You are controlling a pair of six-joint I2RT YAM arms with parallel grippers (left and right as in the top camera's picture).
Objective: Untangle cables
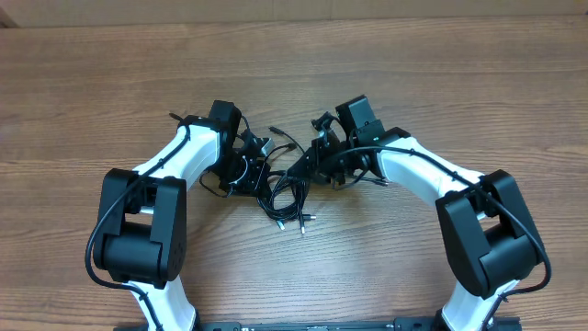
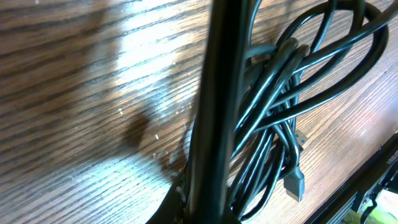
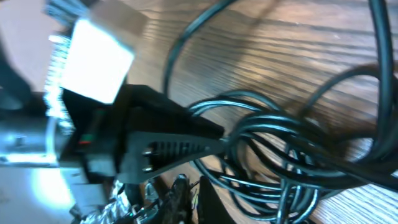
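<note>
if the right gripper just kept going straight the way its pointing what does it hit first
The cables. The right gripper points straight into the bundle, and strands fan out from its shut tips, so it looks to be pinching them. Past the bundle lies the table, though depth is unclear.

A brown wood-grain laminate desk (image 1: 294,64) fills nearly the whole overhead view, its grain running from side to side. Along the desk's far edge lies a paler tan strip (image 1: 276,7); what it is cannot be told. Up close the desk's surface is glossy, with a broad whitish sheen of light (image 2: 152,34) across the grain and soft dark shadows (image 2: 134,127) beside it
</note>
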